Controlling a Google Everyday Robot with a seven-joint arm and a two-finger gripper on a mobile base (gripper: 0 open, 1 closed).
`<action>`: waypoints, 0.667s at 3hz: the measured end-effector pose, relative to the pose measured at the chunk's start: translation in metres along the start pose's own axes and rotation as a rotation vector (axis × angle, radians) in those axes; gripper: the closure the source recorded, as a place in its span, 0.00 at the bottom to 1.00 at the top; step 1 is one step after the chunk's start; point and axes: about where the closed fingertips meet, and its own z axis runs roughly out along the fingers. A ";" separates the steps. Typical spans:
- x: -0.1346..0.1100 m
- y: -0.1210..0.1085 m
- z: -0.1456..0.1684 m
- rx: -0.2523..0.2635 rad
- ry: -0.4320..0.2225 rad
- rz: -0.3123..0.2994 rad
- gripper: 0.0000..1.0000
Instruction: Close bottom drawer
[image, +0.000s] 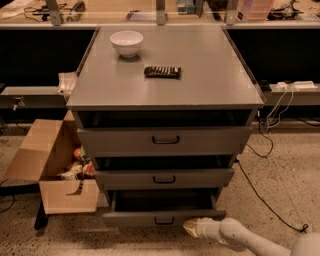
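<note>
Three grey metal drawer fronts face me in the grey metal cabinet (200, 80), and each stands out a little with a dark gap above it. The bottom drawer (130, 218), the one with the lowest and narrowest grey front panel, is pulled out farthest, so I can look down into its deep, dark tray; its small black handle (164, 220) sits in the middle of the panel. My gripper (191, 227), a pale yellowish tip on a rounded white arm (240, 237), is down near the floor, just below the lower edge of that panel and a little to the right of the handle. Whether it touches the panel I cannot tell, but it is closed. The arm runs off toward the lower right corner. Above, the mid-sized grey drawer front (200, 178) and the tallest grey drawer front (210, 140) each carry a black handle of their own. On the flat cabinet top, a white round bowl (126, 42) stands near the back left, and a dark rectangular packet (162, 72) lies apart from it, nearer the middle. Left of the cabinet, an open brown cardboard box (50, 165) rests on the speckled floor (290, 165) with mixed items inside. A black cable (265, 200) trails across the floor on the right.
</note>
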 end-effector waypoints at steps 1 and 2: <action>0.001 -0.018 0.000 0.077 -0.022 0.119 1.00; 0.002 -0.032 0.003 0.115 -0.032 0.182 1.00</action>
